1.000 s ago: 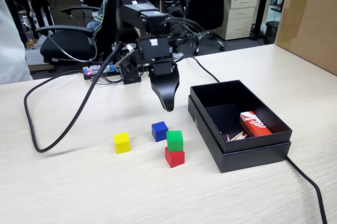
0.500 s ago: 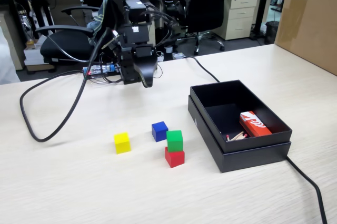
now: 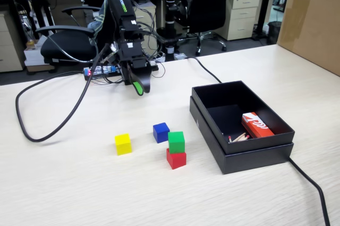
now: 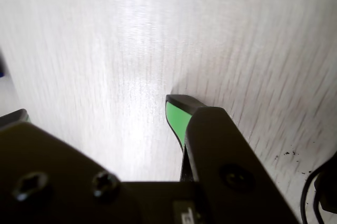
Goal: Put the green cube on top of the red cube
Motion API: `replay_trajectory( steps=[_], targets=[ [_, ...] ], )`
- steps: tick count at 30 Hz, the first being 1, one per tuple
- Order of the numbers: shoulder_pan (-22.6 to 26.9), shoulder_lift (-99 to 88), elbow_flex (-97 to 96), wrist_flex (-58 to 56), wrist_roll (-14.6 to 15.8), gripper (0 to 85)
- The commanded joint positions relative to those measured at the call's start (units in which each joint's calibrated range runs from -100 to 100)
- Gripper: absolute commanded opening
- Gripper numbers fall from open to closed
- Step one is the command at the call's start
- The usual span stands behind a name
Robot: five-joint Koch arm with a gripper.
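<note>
In the fixed view the green cube (image 3: 176,141) sits on top of the red cube (image 3: 176,159), slightly turned, near the table's middle. My gripper (image 3: 139,87) hangs far behind them and to the left, close to the arm's base, touching neither cube. In the wrist view the gripper (image 4: 97,109) is open: its green-padded fingertips (image 4: 177,112) stand wide apart over bare pale tabletop with nothing between them. Neither cube shows in the wrist view.
A blue cube (image 3: 161,132) and a yellow cube (image 3: 122,144) lie left of the stack. A black open box (image 3: 206,120) with a red-and-white packet (image 3: 256,125) stands to the right. A thick black cable (image 3: 40,139) loops on the left; another cable (image 3: 314,188) runs off front right.
The arm has drawn back and to the left, away from the stacked cubes, folding toward its base. The cubes have not moved.
</note>
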Motion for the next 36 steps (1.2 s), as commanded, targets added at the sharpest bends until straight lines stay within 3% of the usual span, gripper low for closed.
replay_trajectory(
  steps=[1, 12, 36],
  targets=[
    [-0.10, -0.82, 0.38, 3.79, -0.15, 51.7],
    [0.78, -0.71, -14.58, 16.41, -0.29, 51.9],
    [0.29, -1.17, -14.67, 16.41, 0.10, 49.9]
  ],
)
